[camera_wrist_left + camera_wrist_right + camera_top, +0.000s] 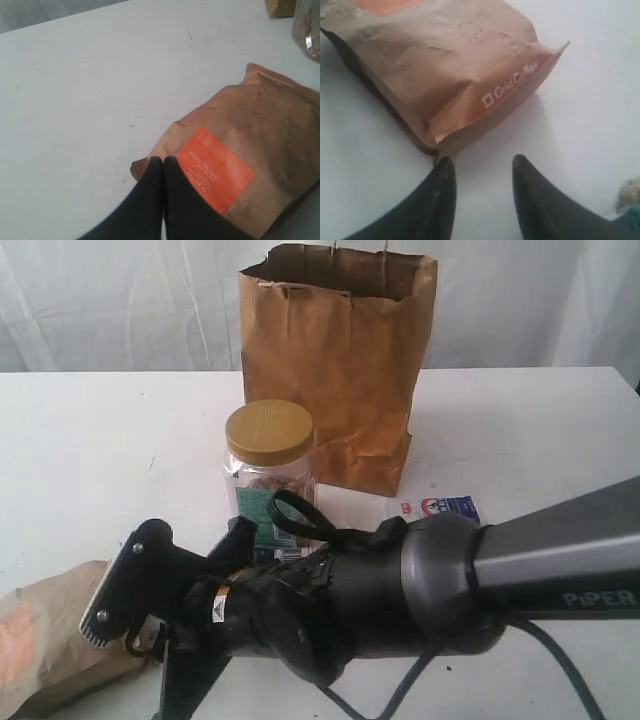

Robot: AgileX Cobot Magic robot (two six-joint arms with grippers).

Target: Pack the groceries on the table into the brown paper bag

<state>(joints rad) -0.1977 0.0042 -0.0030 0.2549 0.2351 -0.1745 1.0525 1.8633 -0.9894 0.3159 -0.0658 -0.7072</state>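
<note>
While the right pincer (pixel 482 160) hangs low over the table (pixel 80 440) with its two dark fingers parted and nothing between them, the brown pouch (pixel 450 65) lies flat just ahead of its tips. The pouch's sealed orange edge, printed with white lettering (pixel 510 86), faces the pincer, and the nearest corner of that edge sits right at one fingertip; whether they touch cannot be told. The gap between the fingers opens onto bare table beside that corner, not onto the pouch itself. The left pincer (pixel 162 160) is clenched, its fingers pressed together on nothing, and it hovers over the opposite end of the same pouch, with the orange label (pixel 215 167) just beyond its tips. Behind the right pincer's arm, well away from the fingers, stands the clear jar (pixel 270 465) with a mustard-yellow lid, and further back still the brown paper bag (pixel 335 370) stands upright with its mouth agape. A small blue-white packet (pixel 440 508) lies near the bag's foot, partly hidden by the arm
</note>
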